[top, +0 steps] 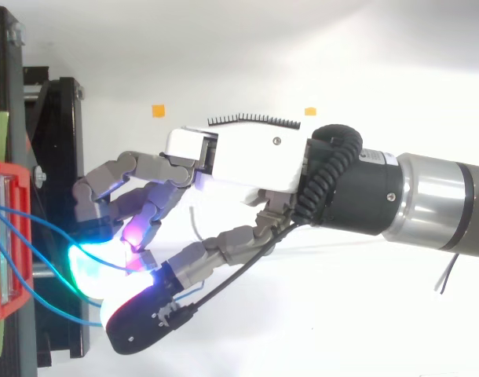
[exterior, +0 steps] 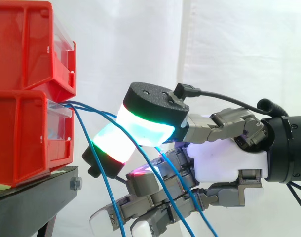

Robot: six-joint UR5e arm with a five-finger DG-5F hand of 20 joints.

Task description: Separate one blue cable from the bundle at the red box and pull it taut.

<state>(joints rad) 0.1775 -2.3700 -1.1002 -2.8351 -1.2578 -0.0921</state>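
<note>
Hand [exterior: 224, 158] is clamped on one blue cable [exterior: 94, 107], pinching it between two glowing pads [exterior: 111, 143]. That cable runs out to the lower red bin [exterior: 22, 138] at nine o'clock, while other blue strands [exterior: 110, 195] droop toward six o'clock.

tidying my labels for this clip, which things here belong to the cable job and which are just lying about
Job in hand:
hand, its fingers pinching one blue cable
other blue cables
lower red bin the cables leave

Just lying about:
upper red bin
black stand
orange markers
white curtain
</note>
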